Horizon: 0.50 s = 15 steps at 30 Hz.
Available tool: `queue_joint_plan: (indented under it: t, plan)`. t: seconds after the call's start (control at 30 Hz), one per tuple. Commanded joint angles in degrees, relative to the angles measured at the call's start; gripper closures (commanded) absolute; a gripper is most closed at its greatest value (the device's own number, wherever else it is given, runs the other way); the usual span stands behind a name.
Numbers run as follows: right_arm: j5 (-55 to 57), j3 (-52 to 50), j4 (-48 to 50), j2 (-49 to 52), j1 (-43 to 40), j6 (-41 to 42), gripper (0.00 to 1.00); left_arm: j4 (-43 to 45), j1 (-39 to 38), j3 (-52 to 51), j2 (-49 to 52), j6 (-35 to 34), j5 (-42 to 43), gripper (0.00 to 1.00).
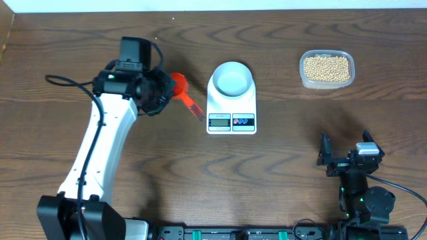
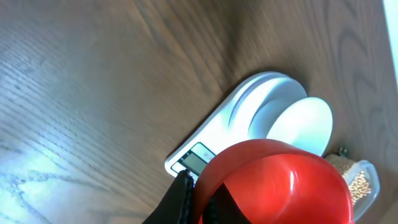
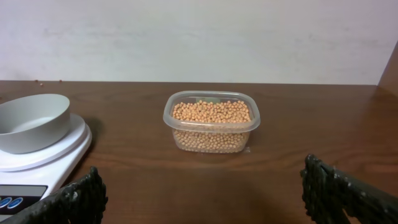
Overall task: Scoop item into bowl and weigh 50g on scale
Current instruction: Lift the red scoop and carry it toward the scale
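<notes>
My left gripper (image 1: 164, 91) (image 2: 200, 188) is shut on the rim of a red scoop (image 1: 179, 83) (image 2: 273, 183), left of the scale; the scoop's cup is empty. The white scale (image 1: 231, 121) (image 2: 194, 155) (image 3: 37, 168) carries the empty bowl (image 1: 231, 69) (image 2: 298, 121) (image 3: 31, 121). The tan-yellow beans (image 1: 326, 67) (image 3: 211, 112) fill a clear plastic tub (image 1: 303, 79) (image 3: 211, 143) at the back right. My right gripper (image 1: 345, 148) (image 3: 202, 193) is open and empty near the front right, facing the tub.
The brown wooden table (image 1: 280, 160) reaches a white wall (image 3: 199, 37) at the back. The left arm (image 1: 100, 147) stretches from the front left across the table's left side.
</notes>
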Motion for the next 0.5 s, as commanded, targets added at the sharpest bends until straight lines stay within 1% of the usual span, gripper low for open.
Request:
queue_joint_plan:
  t: [0.0, 0.07, 0.17, 0.3, 0.47]
  plan:
    - [0.2, -0.2, 0.0, -0.3, 0.5, -0.5, 0.01, -1.4, -2.3, 0.0, -0.5, -5.8, -4.9, 0.93]
    - [0.2, -0.2, 0.0, -0.3, 0.5, -0.5, 0.01, -1.7, -4.0, -0.4, -0.5, -9.2, -7.1, 0.93]
    - [0.2, -0.2, 0.0, -0.3, 0.5, -0.5, 0.01, -2.0, -6.7, -0.7, -0.3, -12.3, -9.4, 0.93]
    - [0.2, -0.2, 0.0, -0.3, 0.5, -0.5, 0.01, -2.1, -9.9, -0.7, 0.2, -14.9, -12.0, 0.93]
    - [-0.6, -0.2, 0.4, -0.3, 0.5, -0.2, 0.01, -2.1, -12.7, -0.7, 1.1, -16.2, -13.7, 0.93]
